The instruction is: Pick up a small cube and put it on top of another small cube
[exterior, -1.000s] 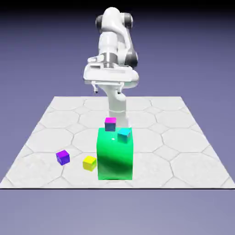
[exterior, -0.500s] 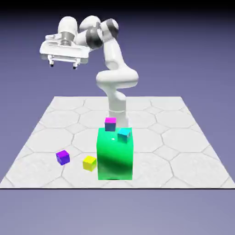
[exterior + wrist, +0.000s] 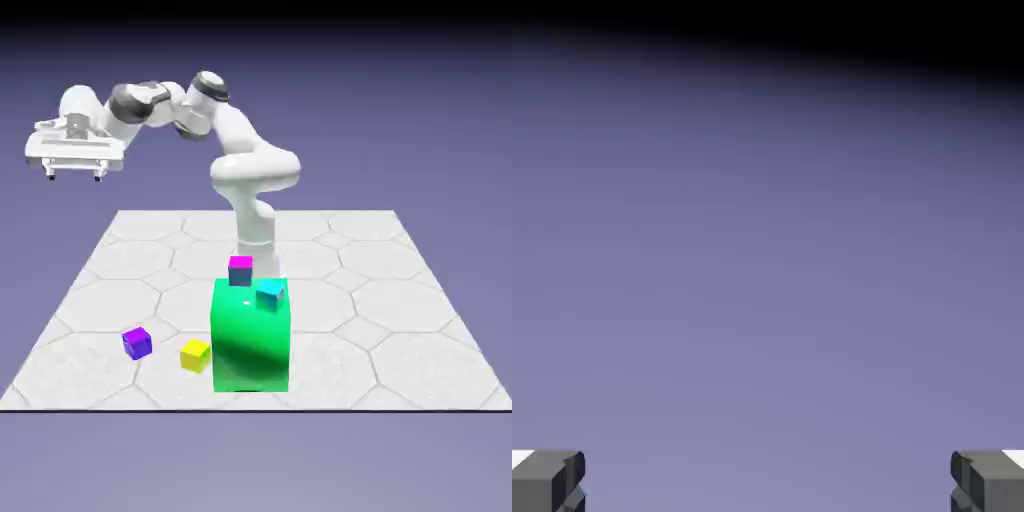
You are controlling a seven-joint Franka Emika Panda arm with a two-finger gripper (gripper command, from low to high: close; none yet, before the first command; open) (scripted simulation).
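plain purple cube, claw wide apart

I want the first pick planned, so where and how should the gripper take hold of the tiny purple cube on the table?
Grip the tiny purple cube across two opposite side faces, coming straight down from above. It sits flat on the white tiled table, apart from the small yellow cube, so its sides look free. The open gripper would probably need turning to match its skewed faces.
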